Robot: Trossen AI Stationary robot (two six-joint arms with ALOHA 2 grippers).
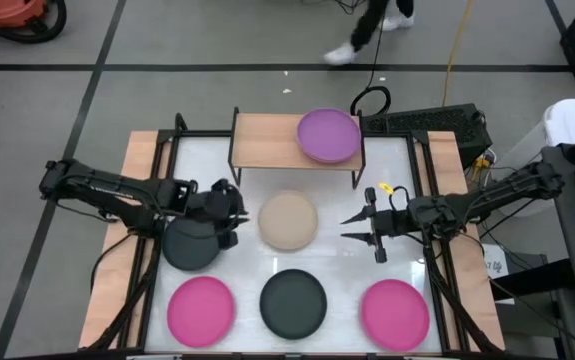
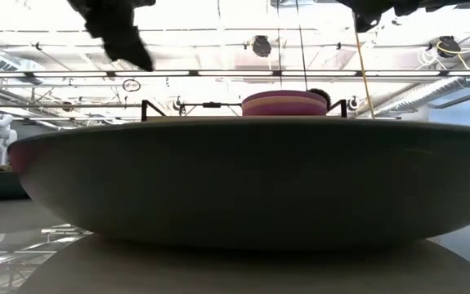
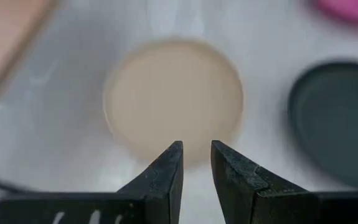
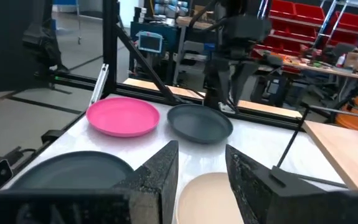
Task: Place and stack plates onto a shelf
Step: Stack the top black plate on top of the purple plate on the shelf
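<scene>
Since both grippers flank beige plate (image 1: 288, 220) at frame centre, collision risk if both reach. Left gripper (image 1: 233, 214) fingers slightly parted, empty; right gripper (image 1: 351, 228) spread, empty. Purple-topped stack (image 1: 328, 135) sits right on shelf (image 1: 267, 142); careless placement could topple it.

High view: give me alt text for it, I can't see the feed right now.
Both open grippers flank a beige plate at the table's centre, left gripper and right gripper empty. A purple plate tops a small stack on the shelf; two dark grey and two hot pink plates lie on the table.
</scene>
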